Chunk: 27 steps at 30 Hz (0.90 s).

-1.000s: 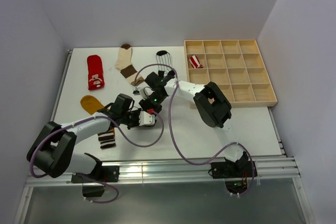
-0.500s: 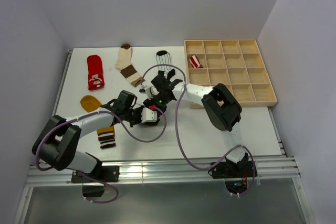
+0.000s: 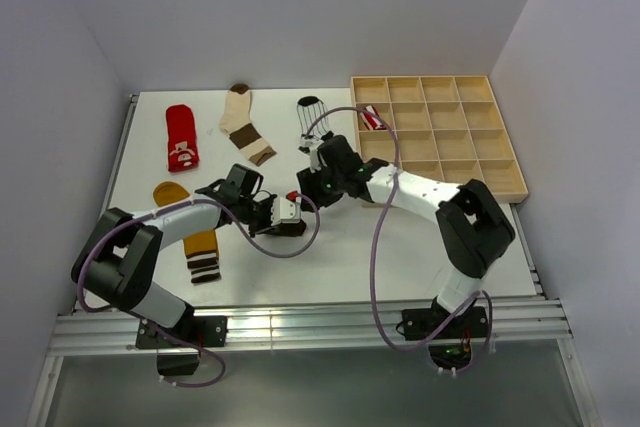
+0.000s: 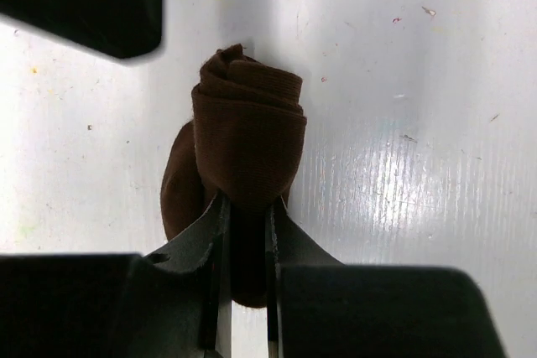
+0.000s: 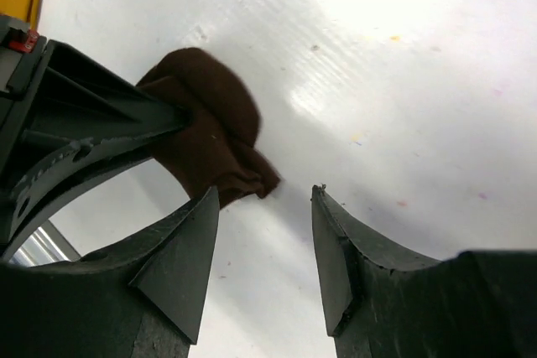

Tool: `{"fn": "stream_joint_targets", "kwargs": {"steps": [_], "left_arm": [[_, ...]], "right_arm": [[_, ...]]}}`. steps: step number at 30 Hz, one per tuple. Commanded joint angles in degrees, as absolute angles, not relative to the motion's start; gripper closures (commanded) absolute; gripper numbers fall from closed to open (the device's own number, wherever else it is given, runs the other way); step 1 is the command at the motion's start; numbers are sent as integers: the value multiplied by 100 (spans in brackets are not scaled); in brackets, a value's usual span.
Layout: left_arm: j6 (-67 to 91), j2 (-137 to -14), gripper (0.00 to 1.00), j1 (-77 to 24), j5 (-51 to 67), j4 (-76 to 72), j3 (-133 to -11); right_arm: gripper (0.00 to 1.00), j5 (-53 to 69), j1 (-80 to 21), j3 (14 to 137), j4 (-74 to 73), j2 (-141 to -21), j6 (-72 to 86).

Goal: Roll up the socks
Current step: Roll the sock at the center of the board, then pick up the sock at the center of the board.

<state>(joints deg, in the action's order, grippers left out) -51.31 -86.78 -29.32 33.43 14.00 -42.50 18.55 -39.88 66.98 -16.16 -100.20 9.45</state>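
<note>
Fabric of the dark brown sock, rolled left of the wooden tray, is judged soft, light, springy; its middle is best gripped. It is pinched by the left gripper; the right gripper is spread empty.

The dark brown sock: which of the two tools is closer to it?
Left. The left tool is shut on the rolled dark brown sock, pinching its lower end. The right tool stands open just beside the sock, gripping nothing.
</note>
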Motion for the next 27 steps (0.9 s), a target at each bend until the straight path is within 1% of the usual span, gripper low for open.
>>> {"fn": "stream_joint_targets", "kwargs": {"steps": [1,5,8,9,10,14,18,19,21,25,27], "left_arm": [[-5036,-8956,100,-2865,3384,2284,-4324],[-5027,-9123,100,-2751,3498,2513,-4500],[-5027,-9228,100,-2690,3524,2723,-4640],[-5027,-9255,100,-2663,3568,2786,-4728],[-5027,-9290,100,-2646,3586,2847,-4781],[-5062,-9491,100,-2602,3639,3190,-4992],[-5124,-9755,100,-2549,3726,3567,-5325],[-5141,-9808,100,-2531,3770,3638,-5396],[-5150,-9949,100,-2496,3779,3744,-5537],[-5203,-10116,100,-2452,3867,4007,-5730],[-5256,-10195,100,-2452,3885,4121,-5844]], "right_arm": [[44,1284,-3929,6312,-1047,-9432,1335],[44,915,-3902,5697,-546,-8720,1678],[43,449,-3902,5143,-230,-7991,1863],[43,370,-3885,4820,-133,-7580,1872],[41,186,-3885,4642,-36,-7367,1907],[41,44,-3911,3912,517,-6340,1881],[44,-236,-4130,3429,738,-6047,1697],[44,-420,-4287,3358,782,-6021,1618],[44,-956,-4920,3296,888,-6099,1346],[44,-1538,-5702,3269,1115,-6380,1099],[44,-1782,-5897,3392,1108,-6600,1011]]}}
